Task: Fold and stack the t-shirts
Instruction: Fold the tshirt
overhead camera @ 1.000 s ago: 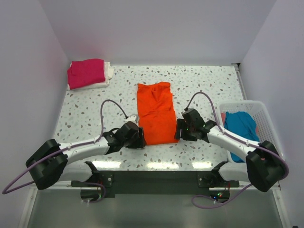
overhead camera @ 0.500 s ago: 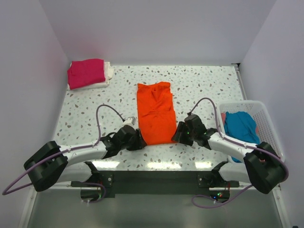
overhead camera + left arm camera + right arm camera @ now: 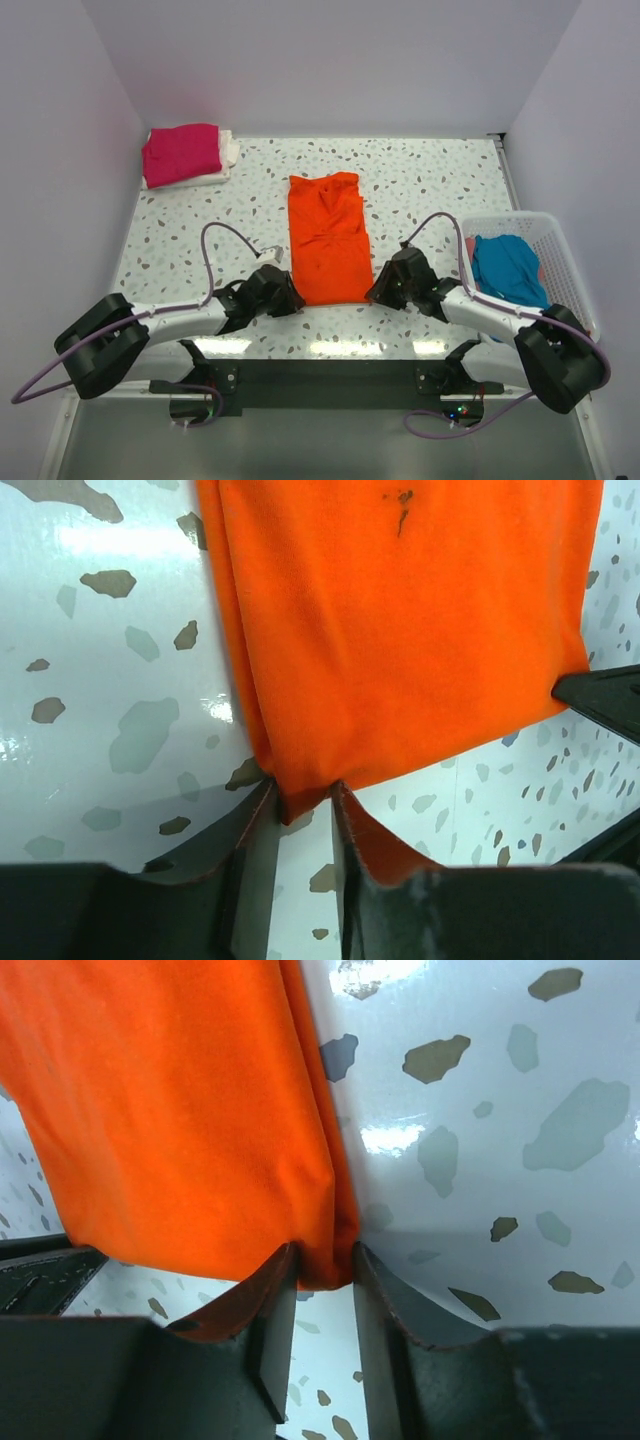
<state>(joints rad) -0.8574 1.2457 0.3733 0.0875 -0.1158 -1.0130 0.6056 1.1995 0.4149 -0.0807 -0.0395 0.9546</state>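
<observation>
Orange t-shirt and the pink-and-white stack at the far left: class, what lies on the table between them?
Nothing. In the top view only bare speckled table separates the orange t-shirt from the folded pink-and-white stack.

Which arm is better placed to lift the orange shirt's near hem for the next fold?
Neither alone: the left fingers pinch the orange t-shirt at its near left corner, the right fingers its near right corner, so both are equally placed.

Open desk [image 3: 440,180] lies at twelve and one o'clock of the orange t-shirt [image 3: 328,240]. The folded magenta-pink t-shirt [image 3: 181,152] blocks the ten o'clock corner. The white basket [image 3: 545,235] blocks three o'clock.
</observation>
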